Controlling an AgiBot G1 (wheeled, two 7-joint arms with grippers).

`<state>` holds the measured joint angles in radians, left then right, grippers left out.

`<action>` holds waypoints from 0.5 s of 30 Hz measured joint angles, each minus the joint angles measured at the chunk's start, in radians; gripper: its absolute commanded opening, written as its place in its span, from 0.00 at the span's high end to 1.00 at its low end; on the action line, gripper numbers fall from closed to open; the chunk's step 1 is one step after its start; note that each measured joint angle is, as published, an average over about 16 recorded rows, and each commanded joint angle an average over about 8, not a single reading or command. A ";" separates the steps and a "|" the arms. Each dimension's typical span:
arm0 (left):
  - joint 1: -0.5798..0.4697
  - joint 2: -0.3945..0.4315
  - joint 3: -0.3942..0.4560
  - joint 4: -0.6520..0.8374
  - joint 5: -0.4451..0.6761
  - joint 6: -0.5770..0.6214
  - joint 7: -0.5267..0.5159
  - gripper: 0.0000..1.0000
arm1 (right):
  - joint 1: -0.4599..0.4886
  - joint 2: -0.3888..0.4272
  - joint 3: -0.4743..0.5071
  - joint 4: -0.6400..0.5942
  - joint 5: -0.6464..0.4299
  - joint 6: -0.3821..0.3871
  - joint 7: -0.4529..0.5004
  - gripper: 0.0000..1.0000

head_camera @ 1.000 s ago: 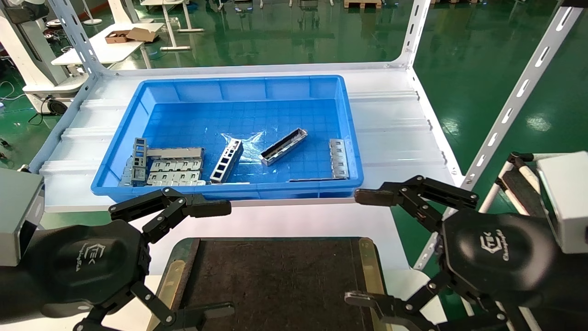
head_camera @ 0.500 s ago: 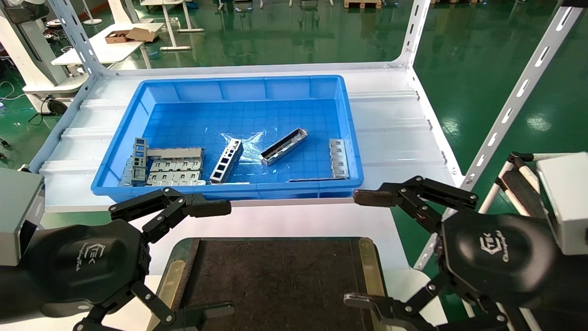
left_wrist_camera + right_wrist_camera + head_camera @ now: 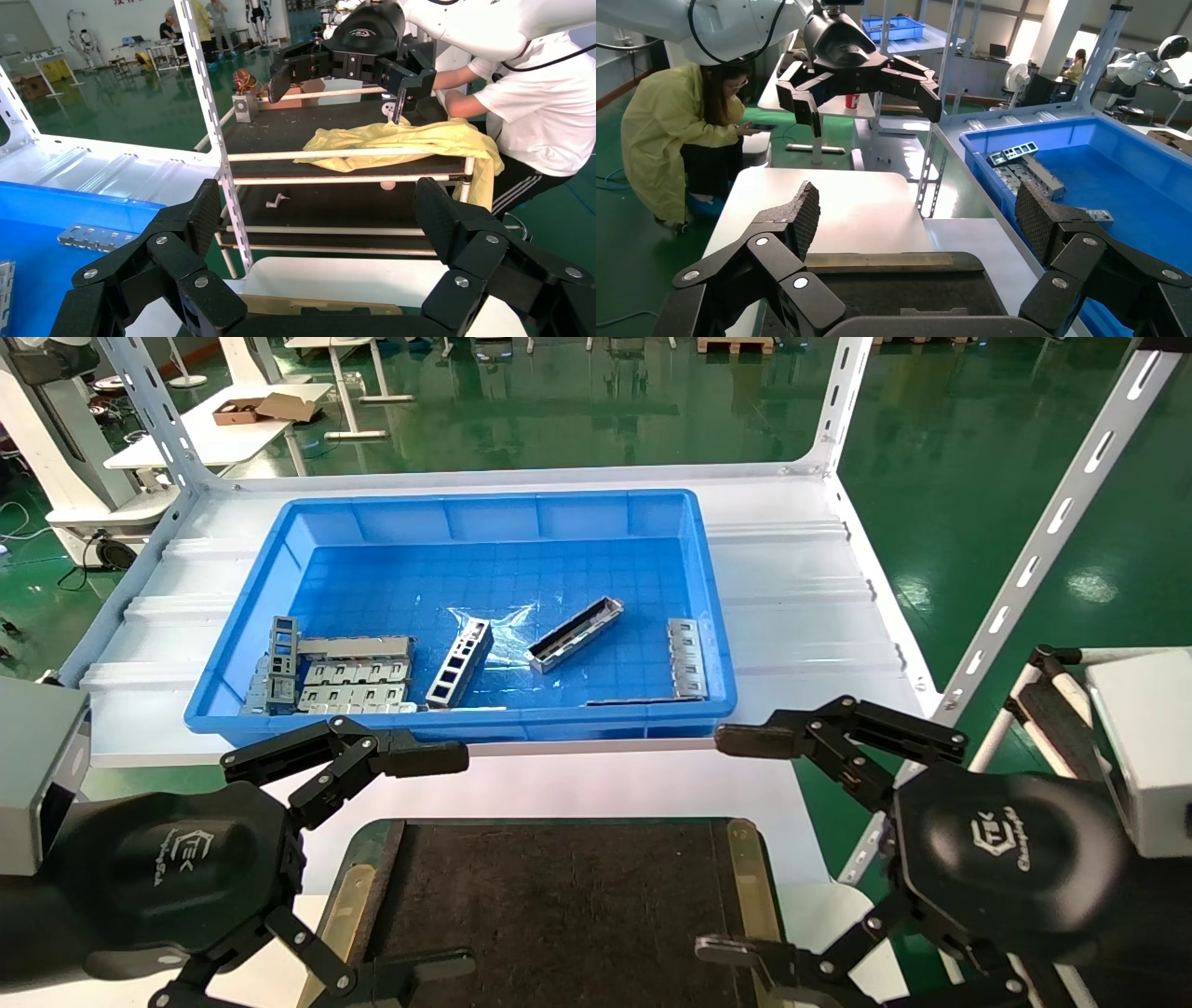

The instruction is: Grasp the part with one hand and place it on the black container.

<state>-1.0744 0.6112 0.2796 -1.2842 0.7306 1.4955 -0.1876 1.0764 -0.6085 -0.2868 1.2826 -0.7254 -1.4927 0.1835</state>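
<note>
The part, a slim shiny silver channel, lies at an angle on the floor of the blue bin, right of its middle. The black container lies in front of the bin on the white table, with brass side strips; it also shows in the right wrist view. My left gripper is open and empty over the container's left edge. My right gripper is open and empty over its right edge. Both are well short of the part. Each wrist view shows its own open fingers, left and right.
In the bin lie a grey ladder-like frame, a flat plate with square cutouts and a stack of plates at front left. White slotted shelf posts stand at the rack's corners. A person crouches beyond the table.
My right gripper has not moved. The left gripper and the parts in the bin have not moved.
</note>
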 measured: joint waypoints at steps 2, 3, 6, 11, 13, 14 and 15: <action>0.000 0.000 0.000 0.000 0.000 0.000 0.000 0.00 | -0.001 -0.001 0.003 0.000 -0.002 -0.001 0.001 0.00; 0.000 0.000 0.000 0.000 0.000 0.000 0.000 0.00 | -0.001 -0.001 0.004 0.001 -0.003 -0.002 0.002 0.00; -0.002 0.001 -0.001 0.001 0.001 -0.002 0.002 0.00 | -0.002 -0.002 0.007 0.001 -0.005 -0.003 0.003 0.00; -0.007 0.004 -0.001 0.004 0.006 -0.009 0.006 0.00 | -0.002 -0.003 0.008 0.001 -0.006 -0.003 0.004 0.00; -0.011 0.007 -0.001 0.006 0.010 -0.013 0.007 0.00 | -0.002 -0.003 0.008 0.000 -0.006 -0.003 0.003 0.00; -0.014 0.008 0.000 0.008 0.013 -0.016 0.008 0.00 | -0.002 -0.003 0.008 0.000 -0.006 -0.003 0.003 0.00; -0.017 0.010 0.000 0.009 0.017 -0.020 0.008 0.00 | -0.002 -0.003 0.008 0.000 -0.006 -0.003 0.003 0.00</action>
<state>-1.0913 0.6210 0.2800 -1.2750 0.7474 1.4756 -0.1797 1.0746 -0.6116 -0.2784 1.2829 -0.7311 -1.4962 0.1869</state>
